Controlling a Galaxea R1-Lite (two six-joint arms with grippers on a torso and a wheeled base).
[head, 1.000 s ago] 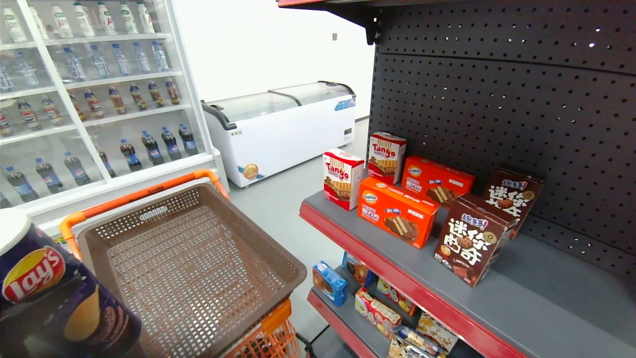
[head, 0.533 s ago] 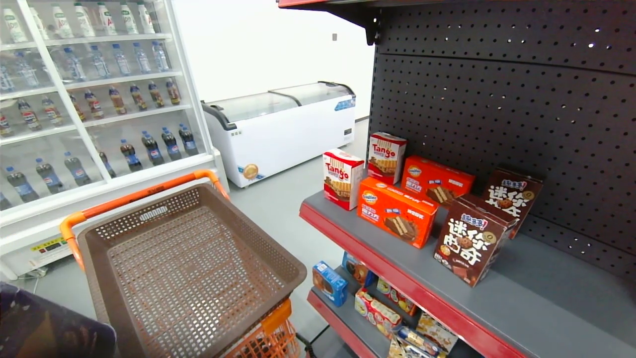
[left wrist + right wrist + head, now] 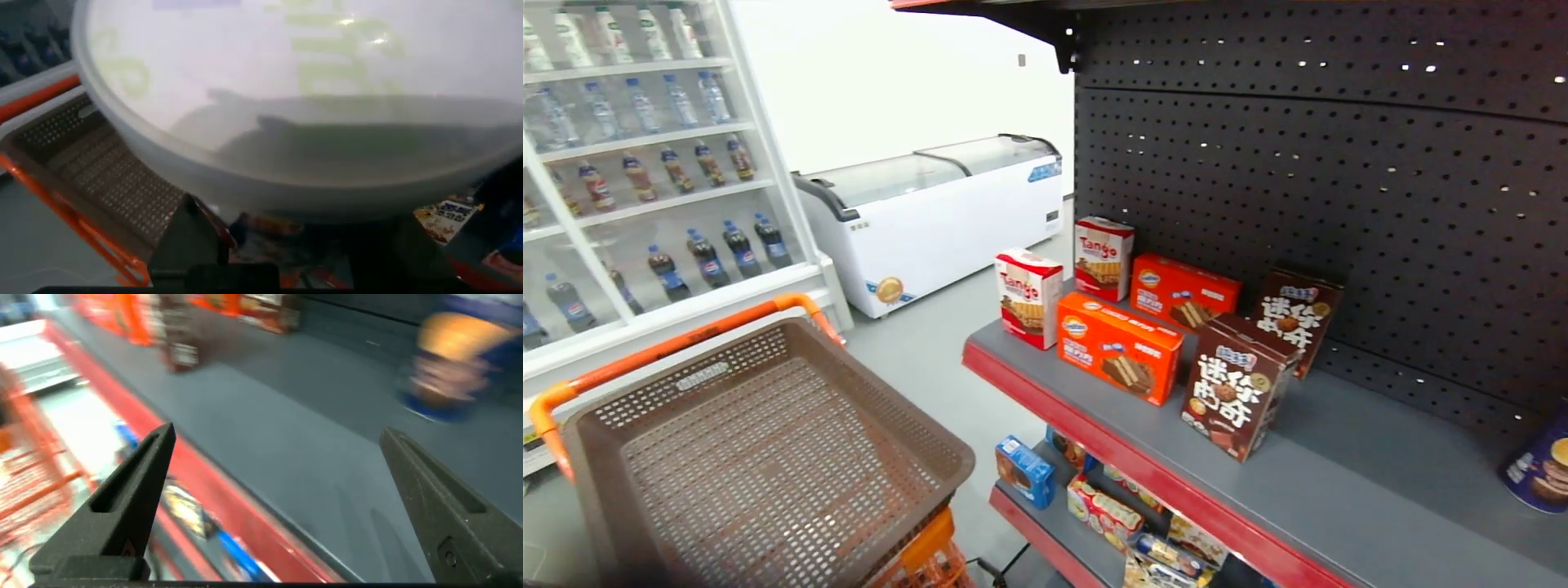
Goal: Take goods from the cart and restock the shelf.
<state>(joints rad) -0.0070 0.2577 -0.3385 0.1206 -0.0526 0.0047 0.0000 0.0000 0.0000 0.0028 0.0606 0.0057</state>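
White plastic, the lid of a chips can, sits close before my left wrist. My left hand is pinched on this can, I judge, though its fingers are mostly hidden under it. The can hangs just beside the cart basket, out of sight in my head view. The step in hand seems to be carrying from cart to shelf. The next move calls for setting the can upright on the grey shelf at 3 o'clock, between the brown boxes and the blue can at 4 o'clock. My right hand hangs over that shelf, fingers spread wide, holding nothing.
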